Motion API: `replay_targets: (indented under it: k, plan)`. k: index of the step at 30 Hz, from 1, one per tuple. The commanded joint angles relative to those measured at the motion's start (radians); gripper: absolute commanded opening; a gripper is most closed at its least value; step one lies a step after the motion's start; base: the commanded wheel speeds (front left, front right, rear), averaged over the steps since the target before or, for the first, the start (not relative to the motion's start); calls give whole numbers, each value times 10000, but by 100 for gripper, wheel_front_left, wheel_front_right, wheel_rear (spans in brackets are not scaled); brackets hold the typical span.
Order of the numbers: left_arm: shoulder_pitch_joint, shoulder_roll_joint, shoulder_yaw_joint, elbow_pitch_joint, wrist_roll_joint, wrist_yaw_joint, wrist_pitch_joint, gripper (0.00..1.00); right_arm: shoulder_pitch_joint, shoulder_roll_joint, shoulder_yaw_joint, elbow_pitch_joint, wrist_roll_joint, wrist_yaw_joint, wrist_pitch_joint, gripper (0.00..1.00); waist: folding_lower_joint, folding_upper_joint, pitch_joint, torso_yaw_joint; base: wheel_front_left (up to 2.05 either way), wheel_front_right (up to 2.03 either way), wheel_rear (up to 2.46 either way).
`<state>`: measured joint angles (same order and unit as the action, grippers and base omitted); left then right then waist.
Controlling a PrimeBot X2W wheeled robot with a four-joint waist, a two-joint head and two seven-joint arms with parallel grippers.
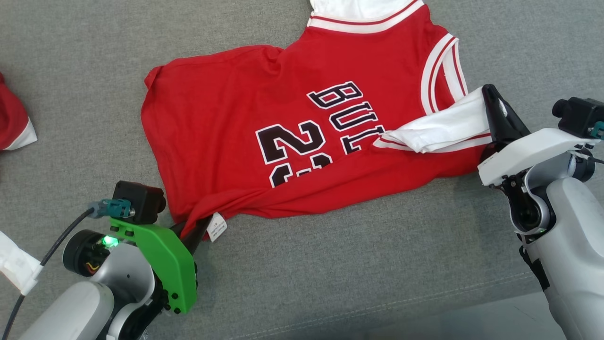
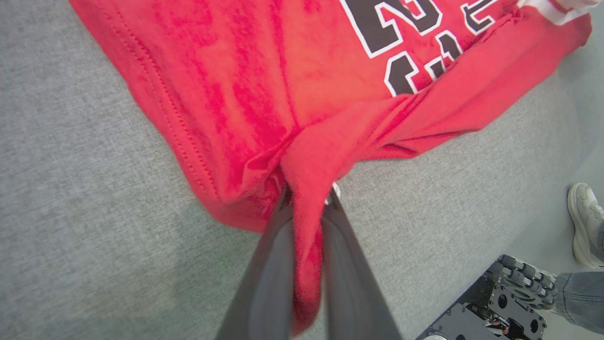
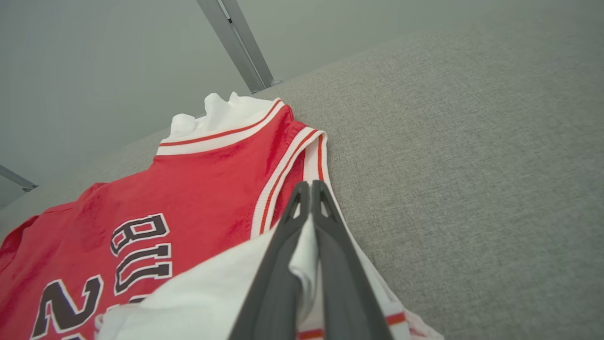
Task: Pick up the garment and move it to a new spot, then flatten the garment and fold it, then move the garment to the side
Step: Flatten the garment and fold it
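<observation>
Two grippers are clamping the garment, which is lying mid-cushion: left gripper is pinching its hem corner at seven o'clock, right gripper its white sleeve at three o'clock. Judged soft, light, limp; corners are offering the best hold.

Red jersey on grey fabric, left gripper pinching hem, right gripper pinching sleeve

Jersey is being seen as soft red knit cloth, faintly glossy. Surface is being shown as rough, matt grey weave. Left fingers: matt dark plastic.
</observation>
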<state>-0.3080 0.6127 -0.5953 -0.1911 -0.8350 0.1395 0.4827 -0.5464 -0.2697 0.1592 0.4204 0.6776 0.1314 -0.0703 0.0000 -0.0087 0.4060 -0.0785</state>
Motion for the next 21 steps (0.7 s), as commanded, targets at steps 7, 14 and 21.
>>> replay_targets:
  k: [7,14,21]
  plan:
    - [-53,50,136,-43,-158,-49,-181,100,19,-547,176,189,-198,-14,-847,100,0,87,-243,39,0,0,0]
    - [486,163,551,-93,12,372,-869,100,724,-942,-113,-193,-447,-14,-1273,100,0,87,-702,58,0,0,0]
    - [1676,-413,887,-44,-40,935,-2322,100,2146,-1060,-903,-966,-1594,-14,-1565,100,0,87,-1467,23,0,0,0]
